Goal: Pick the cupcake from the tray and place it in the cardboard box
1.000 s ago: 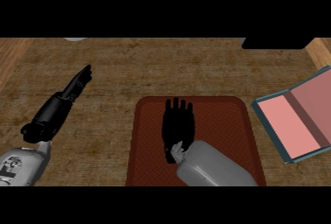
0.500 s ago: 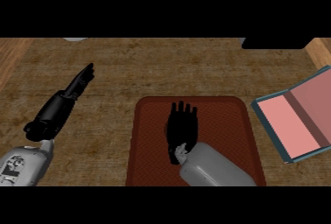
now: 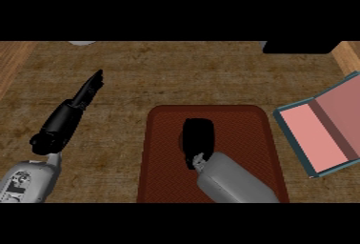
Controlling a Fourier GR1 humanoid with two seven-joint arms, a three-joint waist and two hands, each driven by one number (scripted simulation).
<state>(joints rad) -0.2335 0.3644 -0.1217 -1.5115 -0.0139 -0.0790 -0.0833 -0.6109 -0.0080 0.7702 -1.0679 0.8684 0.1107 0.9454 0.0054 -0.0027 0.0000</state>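
A dark red-brown tray (image 3: pixel 243 125) lies on the counter in the middle. My right hand (image 3: pixel 197 137) is over the tray's middle with its fingers curled down into a rounded fist shape. The cupcake does not show; it is hidden under that hand, and the curled fingers appear closed round it. The open box (image 3: pixel 318 137), pink inside with a teal rim, lies tilted at the right edge, apart from the tray. My left hand (image 3: pixel 76 108) is at the left, fingers straight and pointing up and to the right, holding nothing.
A black object (image 3: pixel 299 46) sits at the back right. A small grey thing (image 3: pixel 83 43) shows at the back left edge. Lighter wooden borders run along the counter's left side (image 3: pixel 13 64) and right side (image 3: pixel 348 56).
My right hand's fingers, stretched out along the tray before, have curled in, and the hand has stayed in about the same place. The left hand has barely moved.
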